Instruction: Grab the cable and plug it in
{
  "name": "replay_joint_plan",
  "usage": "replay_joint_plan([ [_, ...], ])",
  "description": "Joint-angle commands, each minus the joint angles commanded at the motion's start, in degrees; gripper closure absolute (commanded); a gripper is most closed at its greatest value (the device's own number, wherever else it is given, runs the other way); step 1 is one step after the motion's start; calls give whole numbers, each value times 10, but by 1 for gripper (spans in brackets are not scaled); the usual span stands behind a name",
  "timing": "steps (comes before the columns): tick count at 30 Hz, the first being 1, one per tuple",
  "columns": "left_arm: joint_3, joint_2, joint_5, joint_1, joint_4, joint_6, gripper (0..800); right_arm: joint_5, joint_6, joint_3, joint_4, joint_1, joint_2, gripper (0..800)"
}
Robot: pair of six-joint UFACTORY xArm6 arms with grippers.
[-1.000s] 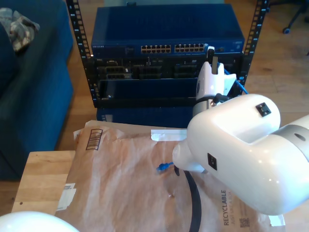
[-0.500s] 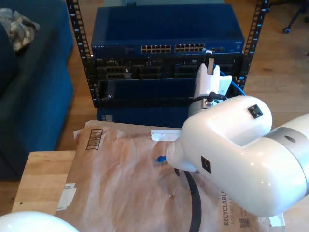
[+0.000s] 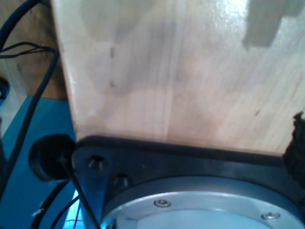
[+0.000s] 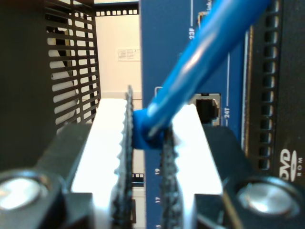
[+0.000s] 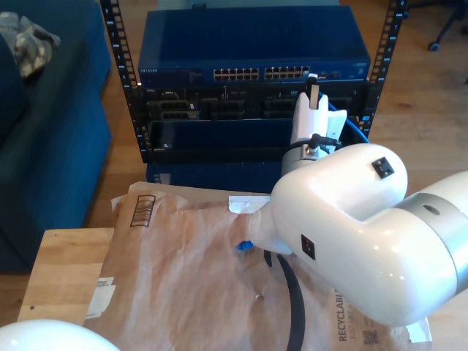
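The cable [image 4: 205, 52] is thin and bright blue. My second gripper [image 4: 147, 138] is shut on its plug end, with the serrated pads [image 4: 127, 143] pinching the blue boot. Just beyond the plug is the open port marked 24 [image 4: 208, 107] on the blue switch [image 5: 248, 44]. In the exterior view my second gripper [image 5: 313, 82] points at the right end of the switch's port row. The cable [image 5: 356, 129] loops down behind the white arm. Its free plug [image 5: 242, 246] lies on the brown paper.
A brown paper mailer [image 5: 183, 278] covers the wooden table [image 5: 66, 270]. Black rack rails [image 5: 117, 44] flank the switch, and a blue sofa [image 5: 44, 131] stands at the exterior view's left. The first wrist view looks at a wooden board [image 3: 181, 71] and a black base plate [image 3: 190, 162].
The second arm has shifted toward the exterior view's left and closer to the switch, still holding the plug. The free plug slid slightly left on the paper.
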Motion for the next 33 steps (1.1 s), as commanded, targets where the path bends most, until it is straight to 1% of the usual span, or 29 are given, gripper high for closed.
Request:
replay_joint_plan([
  [7, 0, 0, 0, 0, 0, 0, 0, 2, -14, -23, 0, -1, 11, 800],
  [27, 1, 0, 0, 0, -1, 0, 0, 5, -18, -25, 2, -3, 13, 800],
  [33, 1, 0, 0, 0, 0, 0, 0, 12, -18, -39, 4, -6, 19, 800],
])
